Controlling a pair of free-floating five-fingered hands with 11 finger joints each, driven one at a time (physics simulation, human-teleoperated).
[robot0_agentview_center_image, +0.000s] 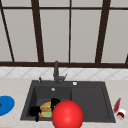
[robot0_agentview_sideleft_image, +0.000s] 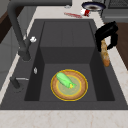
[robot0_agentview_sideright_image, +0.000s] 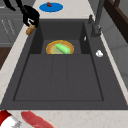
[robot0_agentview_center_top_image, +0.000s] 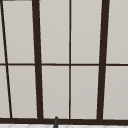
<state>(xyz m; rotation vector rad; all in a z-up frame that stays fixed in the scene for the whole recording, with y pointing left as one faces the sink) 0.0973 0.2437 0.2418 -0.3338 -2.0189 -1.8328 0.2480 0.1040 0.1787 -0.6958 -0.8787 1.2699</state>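
The long tan bread loaf (robot0_agentview_sideleft_image: 105, 54) hangs at a slant over the front rim of the dark grey sink (robot0_agentview_sideleft_image: 67, 32), just above the edge by the deep basin. The right hand (robot0_agentview_sideleft_image: 107, 33) has it by the top end, fingers curled round it, and the lower end points down at the rim. From the right side the loaf (robot0_agentview_sideright_image: 30, 29) pokes out below that same black hand (robot0_agentview_sideright_image: 31, 15), at the far-left corner of the basin.

Over to the left hand (robot0_agentview_center_image: 35, 111): it hovers out in front of the sink's left front corner, apart from the loaf, and I cannot tell how its fingers are set.

Down in the basin lies a round orange-rimmed plate (robot0_agentview_sideleft_image: 80, 93) with a green vegetable (robot0_agentview_sideleft_image: 64, 79) across it. A big glossy red ball (robot0_agentview_center_image: 67, 115) sits in front of the sink's front edge in the front view. Behind the basin stands the dark tap (robot0_agentview_center_image: 56, 71). On the pale counter to the left lies a flat blue plate (robot0_agentview_center_image: 5, 105); on the right, a red strip-shaped thing (robot0_agentview_center_image: 117, 105) beside a red and white can (robot0_agentview_center_image: 121, 114).
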